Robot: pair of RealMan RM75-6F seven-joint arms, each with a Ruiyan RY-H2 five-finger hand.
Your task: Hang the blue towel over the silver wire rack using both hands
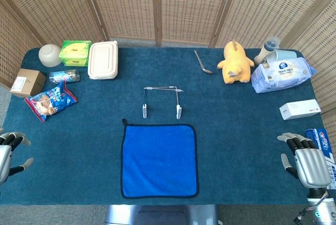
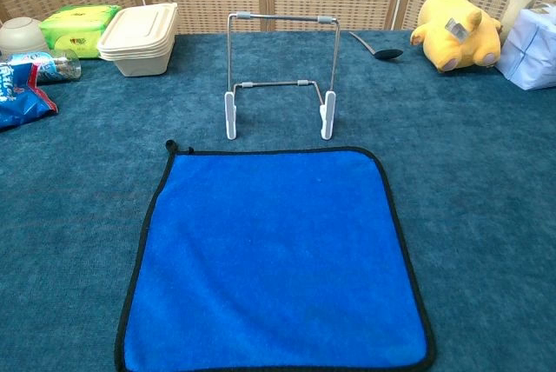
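The blue towel with a black hem lies flat and spread out on the table near the front edge. Just behind it stands the silver wire rack, upright on white feet, nothing draped on it. My left hand hovers at the table's front left edge, fingers apart, holding nothing. At the front right edge my right hand is likewise open and empty. Both hands are far out to the sides of the towel. The chest view shows neither hand.
Along the back left stand a white bowl, green box, cream lunch box, small bottle, snack bag and cardboard box. On the right: spoon, yellow plush, wipes pack, white box.
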